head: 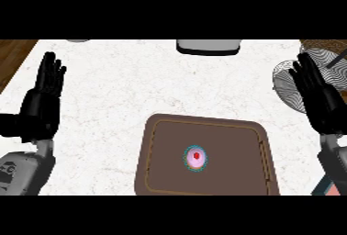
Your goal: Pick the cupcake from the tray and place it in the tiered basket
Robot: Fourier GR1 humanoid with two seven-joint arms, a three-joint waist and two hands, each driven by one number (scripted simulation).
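Observation:
A cupcake [196, 158] with pink frosting, a red dot on top and a teal wrapper sits near the middle of a brown rectangular tray [163, 156] at the counter's front. The tiered basket [290, 87], a round wire shelf with a wavy pattern, stands at the right edge, partly hidden behind my right hand. My left hand [42, 103] rests open at the left edge, fingers up. At the right edge my right hand [320, 98] is open too, fingers straight, above and to the right of the tray. Neither hand touches anything.
A grey and black object [208, 46] sits at the counter's far edge, cut off by the view's top. The white marble counter [115, 96] stretches between the hands. Dark wood floor [13, 55] shows past the counter's left edge.

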